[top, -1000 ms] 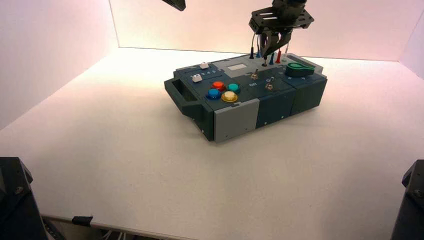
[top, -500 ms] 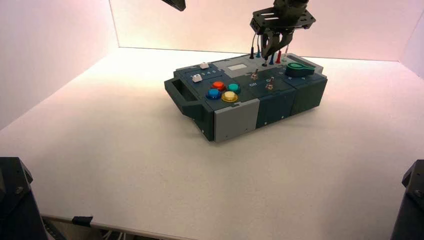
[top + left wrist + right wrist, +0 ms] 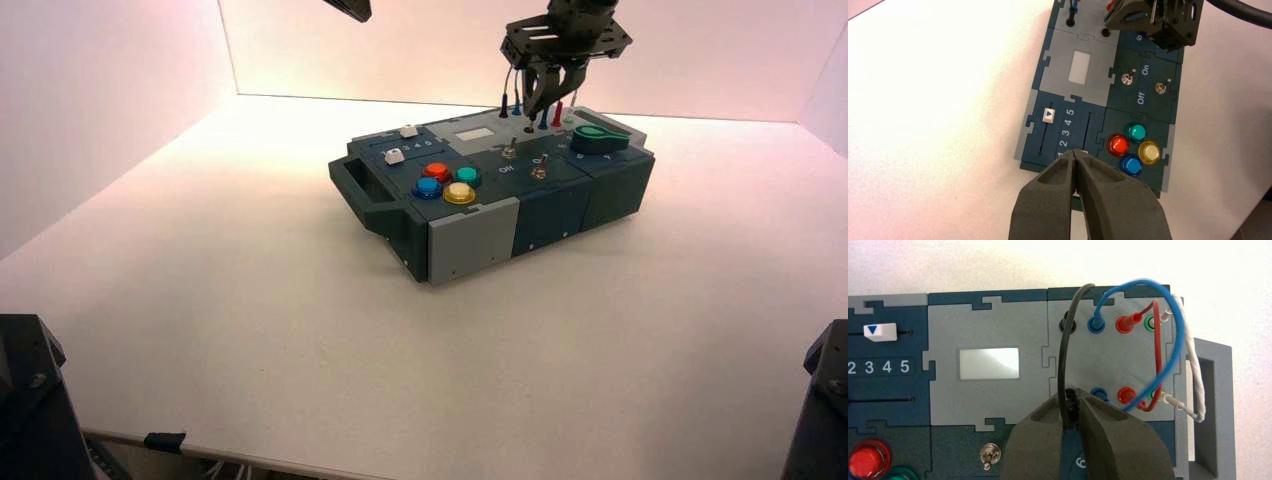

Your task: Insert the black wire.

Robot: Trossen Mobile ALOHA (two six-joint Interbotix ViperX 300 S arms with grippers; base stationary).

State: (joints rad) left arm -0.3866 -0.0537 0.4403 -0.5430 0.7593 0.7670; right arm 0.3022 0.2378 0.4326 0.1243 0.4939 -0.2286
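black wire (image 3: 1064, 352): 12 o'clock on box (image 3: 472, 243), far end seated, near end at near black socket (image 3: 1106, 32), seating unclear, release left | right gripper (image 3: 1073, 396): there, clamped on wire | left gripper (image 3: 1075, 154): 11 o'clock, tips together, idle | pale table (image 3: 300, 340); tape (image 3: 165, 441) at 7; pale walls (image 3: 420, 50)

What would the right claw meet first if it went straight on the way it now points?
Probably the near black socket, just below the right claw, with the black wire between its fingers; the remaining gap is unclear.
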